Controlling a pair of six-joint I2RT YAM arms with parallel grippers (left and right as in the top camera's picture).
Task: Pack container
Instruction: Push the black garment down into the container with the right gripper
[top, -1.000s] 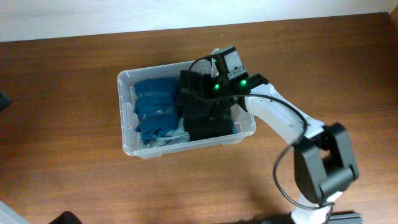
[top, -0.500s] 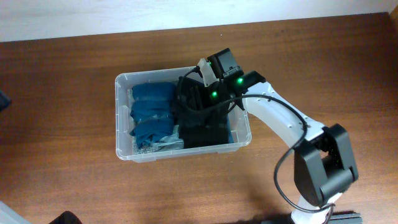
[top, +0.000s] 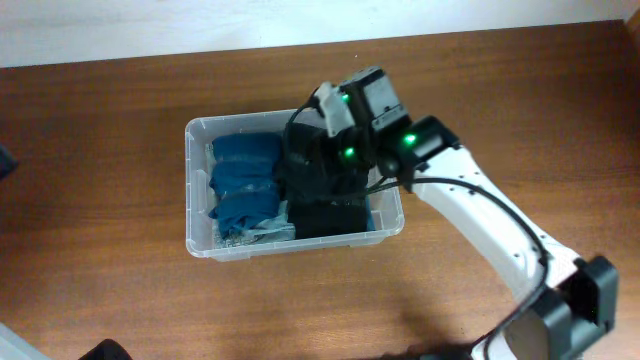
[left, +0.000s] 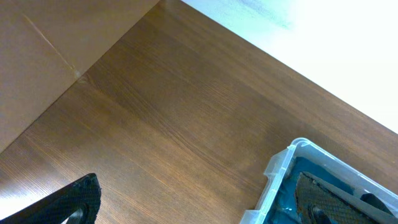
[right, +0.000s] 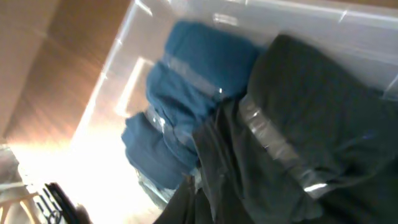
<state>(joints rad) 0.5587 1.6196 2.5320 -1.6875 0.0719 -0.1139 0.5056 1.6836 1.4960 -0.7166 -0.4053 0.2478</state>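
The clear plastic container sits mid-table, and its corner also shows in the left wrist view. Blue wrapped cloth bundles fill its left half and black wrapped bundles its right half. My right gripper hangs over the black bundles inside the container, shut. In the right wrist view dark fabric crowds the jaws beside the blue bundles; whether any is pinched is unclear. My left gripper is open and wide, high over bare wood left of the container, with nothing in it.
Brown wooden tabletop surrounds the container on all sides. A pale wall edge runs along the table's far side. The right arm's white link stretches from the lower right toward the container.
The container slid slightly left a second ago, then stayed. My right wrist lifted a little over the black bundles, its partly open jaws closed. The left arm held still.
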